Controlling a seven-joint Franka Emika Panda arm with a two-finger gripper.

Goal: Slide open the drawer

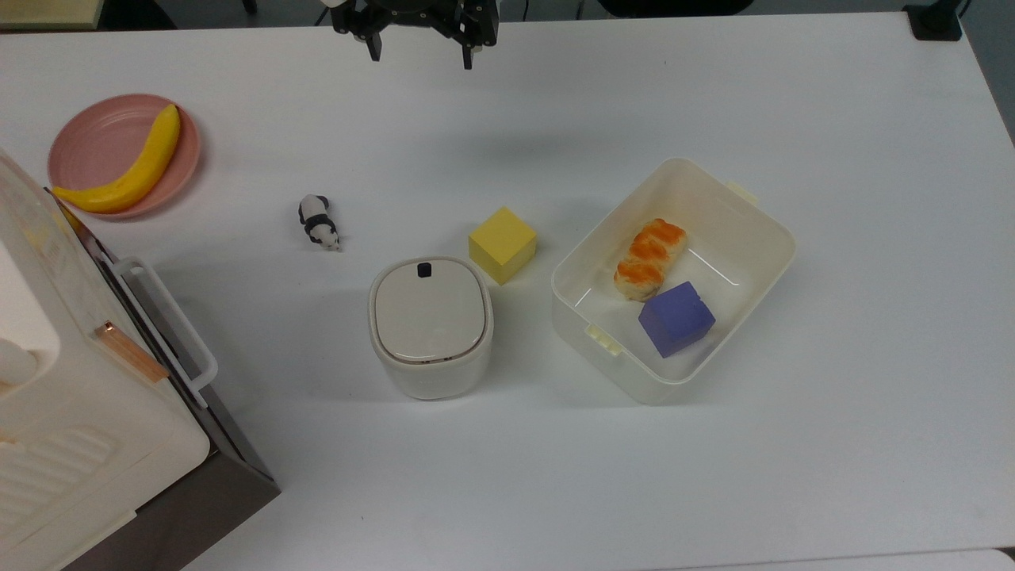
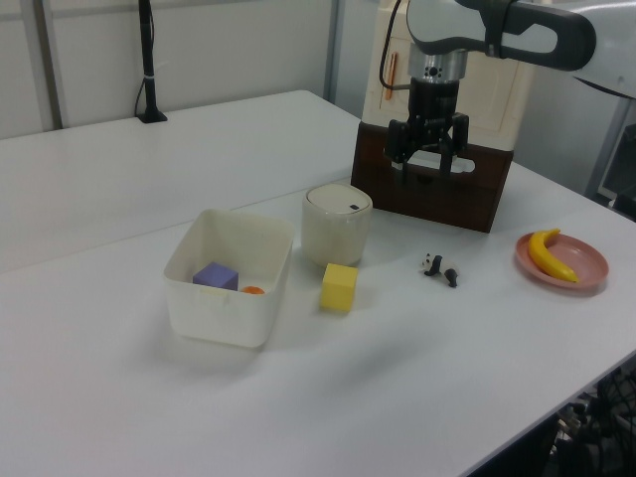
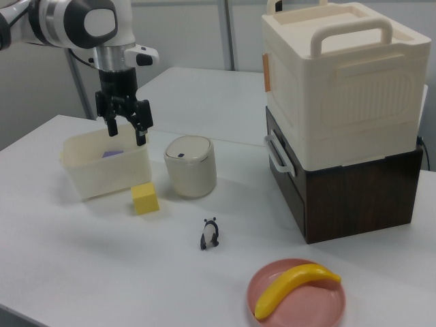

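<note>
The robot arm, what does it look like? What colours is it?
The arm is chunky and rounded, with smooth white shells and black joints. A short silver ring sits at the wrist, above a black gripper with two thin black fingers. A dark cable runs along the arm near the wrist.

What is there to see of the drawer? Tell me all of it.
The drawer sits shut in a dark brown wooden base, its dark front flush with the base's face. A white bar handle runs across the front, standing off on two short posts. A cream plastic cabinet with a copper tab is stacked on the base above it. Nothing touches the handle; the gripper hangs open, well away over the table. The drawer's inside is hidden.
</note>
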